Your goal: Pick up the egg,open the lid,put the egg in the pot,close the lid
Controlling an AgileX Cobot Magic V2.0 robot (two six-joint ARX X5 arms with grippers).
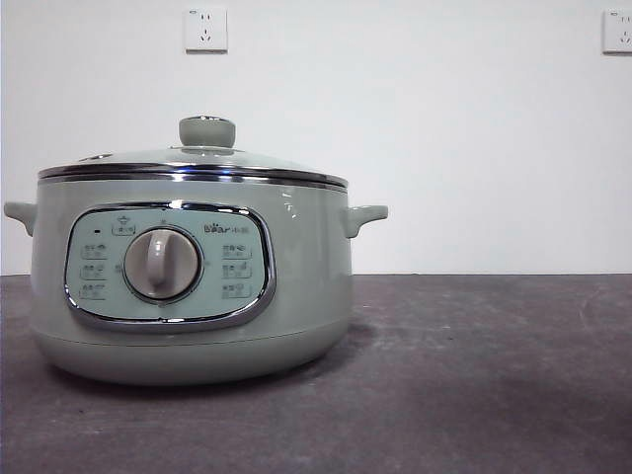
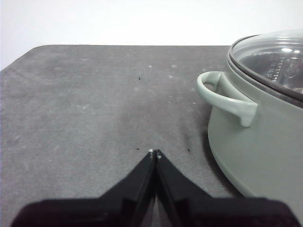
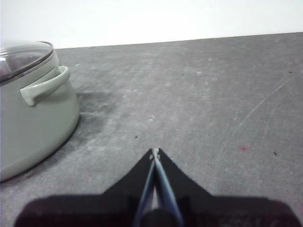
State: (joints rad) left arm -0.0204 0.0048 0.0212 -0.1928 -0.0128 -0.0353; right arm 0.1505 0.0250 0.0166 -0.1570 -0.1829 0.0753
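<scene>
Now the pot [image 1: 193,286] stands on the dark grey table [image 1: 474,375] with the lid [image 1: 193,163] resting flat on its chrome rim; the green knob [image 1: 206,130] sits upright in the middle of the lid; the control panel [image 1: 168,265] with its round dial [image 1: 162,264] faces the front camera. Both arms wait low over the table, one on each side of the pot; no arm appears in the front view. On the left wrist view the left gripper [image 2: 155,152] has its two black fingers pressed together, tip against tip, holding nothing; the pot's side handle [image 2: 226,97] is ahead of these fingertips and off to one side, near but not touching, and the glass of the lid shows above it. On the right wrist view the right gripper [image 3: 155,151] is likewise closed with nothing between the fingers; the other side handle [image 3: 45,85] lies ahead and off to the opposite side of its tips, a little apart from them; bare table fills the space straight ahead of the fingers. The egg I cannot find in any of the three views. Two white wall sockets [image 1: 205,28] hang on the wall behind the pot.
</scene>
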